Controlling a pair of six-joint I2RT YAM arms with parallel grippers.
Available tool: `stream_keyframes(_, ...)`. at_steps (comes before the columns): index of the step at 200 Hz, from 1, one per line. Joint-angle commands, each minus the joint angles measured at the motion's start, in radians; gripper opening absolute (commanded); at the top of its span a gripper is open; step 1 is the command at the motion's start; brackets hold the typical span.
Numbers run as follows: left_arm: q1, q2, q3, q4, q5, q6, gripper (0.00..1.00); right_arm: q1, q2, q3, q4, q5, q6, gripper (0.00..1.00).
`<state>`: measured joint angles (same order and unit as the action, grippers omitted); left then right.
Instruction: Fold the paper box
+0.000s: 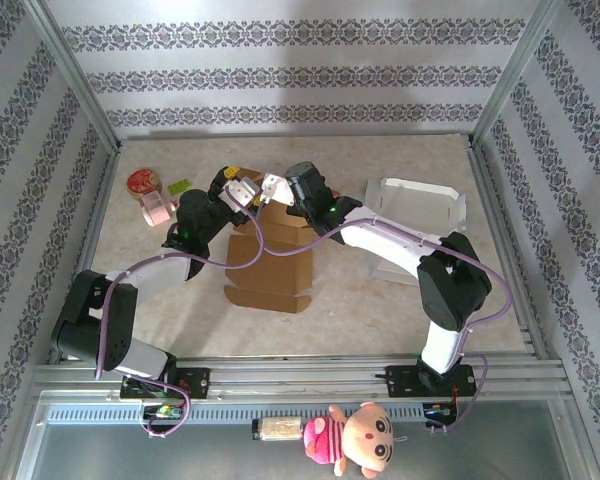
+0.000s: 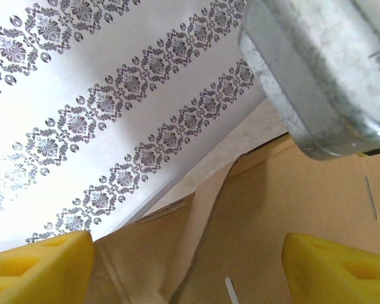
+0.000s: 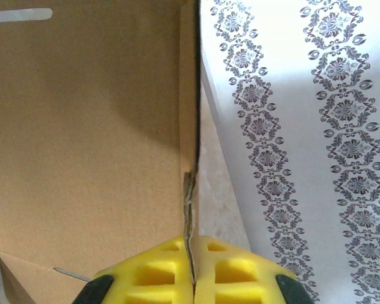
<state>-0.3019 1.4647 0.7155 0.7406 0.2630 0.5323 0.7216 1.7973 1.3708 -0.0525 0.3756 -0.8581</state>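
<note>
Two arms crowded over the far end of the paper box (image 1: 265, 280), and between them they hid most of that end in the top view. Only the flat brown panel nearer the bases lay plainly in sight. The box sat about mid-bench (image 1: 380, 310), between the arms. Its long axis ran from the near edge away toward the patterned back wall, the flat unfolded end pointing at the bases and the raised flaps at the far end. The right jaws were pressed together on the thin edge of a cardboard wall seen edge-on; in the right wrist view the yellow fingertips (image 3: 158, 278) met with that edge caught in the seam, and the frame cut off everything below. The left jaws stood spread wide, their yellow fingertips (image 2: 41, 266) at opposite bottom corners of the left wrist view with cardboard showing in the gap — whether either tip touched it I could not tell. A grey metal housing (image 2: 323, 69) blocked that view's upper right corner, its owner unclear. A white tray (image 1: 420, 205) lay right of the box, partly behind the right arm; a roll of tape (image 1: 142, 183) lay well to the left.
</note>
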Motion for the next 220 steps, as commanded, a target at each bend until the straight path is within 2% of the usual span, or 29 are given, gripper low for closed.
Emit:
stream_keyframes(1,-0.004,-0.016,0.036,-0.001,0.001,0.023,0.80,-0.010,-0.034,-0.016,0.003,-0.015,0.030,0.00)
stream_keyframes(15,-0.003,-0.017,0.038,0.001,0.006,0.022,0.81,-0.011,-0.033,-0.016,0.004,-0.012,0.030,0.00)
stream_keyframes(29,-0.003,-0.009,0.044,-0.010,0.020,0.023,0.78,-0.013,-0.035,-0.018,0.004,-0.013,0.032,0.00)
stream_keyframes(60,-0.004,0.024,0.052,-0.023,0.071,0.007,0.53,-0.012,-0.036,-0.016,0.004,-0.015,0.035,0.00)
stream_keyframes(71,-0.004,0.035,0.052,-0.024,0.088,-0.006,0.39,-0.013,-0.035,-0.016,0.004,-0.015,0.034,0.00)
stream_keyframes(82,-0.004,0.046,0.057,-0.036,0.107,-0.004,0.30,-0.013,-0.036,-0.016,0.002,-0.012,0.036,0.00)
stream_keyframes(115,-0.005,0.082,0.081,-0.093,0.130,0.016,0.19,-0.017,-0.048,-0.013,-0.010,-0.034,0.071,0.00)
stream_keyframes(139,-0.005,0.107,0.080,-0.061,0.115,0.011,0.02,-0.018,-0.066,-0.018,-0.025,-0.068,0.105,0.00)
stream_keyframes(159,-0.005,0.134,0.074,0.001,0.124,0.015,0.00,-0.023,-0.100,0.004,-0.155,-0.176,0.161,0.23)
stream_keyframes(172,-0.005,0.162,0.072,0.059,0.129,0.007,0.00,-0.038,-0.133,0.041,-0.290,-0.330,0.247,0.40)
stream_keyframes(183,-0.005,0.194,0.076,0.101,0.135,0.006,0.00,-0.060,-0.161,0.075,-0.377,-0.476,0.334,0.50)
stream_keyframes(209,-0.003,0.273,0.100,0.208,0.168,-0.014,0.00,-0.147,-0.234,0.121,-0.407,-0.722,0.591,0.77)
stream_keyframes(220,0.002,0.301,0.116,0.244,0.220,-0.026,0.00,-0.206,-0.245,0.145,-0.392,-0.819,0.718,0.86)
